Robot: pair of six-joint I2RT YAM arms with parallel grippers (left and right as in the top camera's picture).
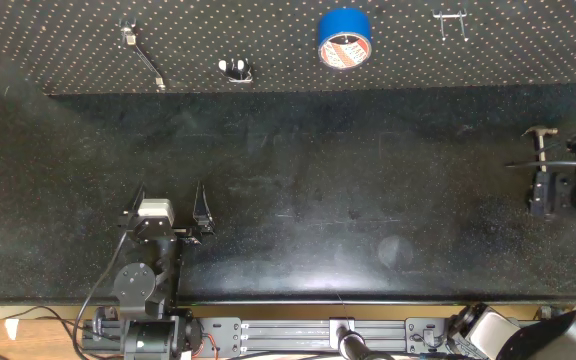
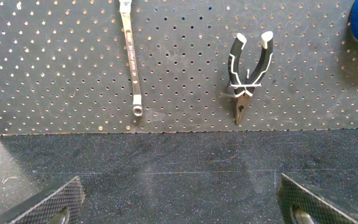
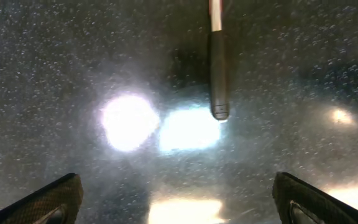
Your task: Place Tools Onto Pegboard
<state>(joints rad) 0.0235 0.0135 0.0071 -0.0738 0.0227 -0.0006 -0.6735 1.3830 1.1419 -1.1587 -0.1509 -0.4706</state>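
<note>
**Hammer on the tabletop, both tools open**

The left tool (image 1: 168,195) sits low at the near left of the black tabletop (image 1: 328,200). Its two fingers are spread wide with nothing between them. It faces the pegboard across a bare stretch of surface.

The right tool (image 3: 179,202) is out at the far right side of the tabletop. Its fingers are also spread wide and grip nothing. It hangs above the surface and looks down on it, where bright glare spots show. In its own wrist view the dark grip end of the hammer (image 3: 219,74) lies just ahead of the open fingers, apart from both of them.

In the top view the hammer (image 1: 542,145) lies flat on the tabletop near the right edge. Its head is toward the pegboard and its handle runs back toward the right arm.

The pegboard (image 1: 268,35) stands along the far edge of the tabletop. A wrench (image 2: 131,56) hangs on it at the left, long and slim, with its ring end downward. Just to the right hang pliers (image 2: 247,74) with black and white handles; the handles point up and the nose points down. Farther right, a roll of blue tape (image 1: 344,38) hangs on the board. Beyond it, near the right end, is a pair of bare metal hooks (image 1: 450,22).
</note>
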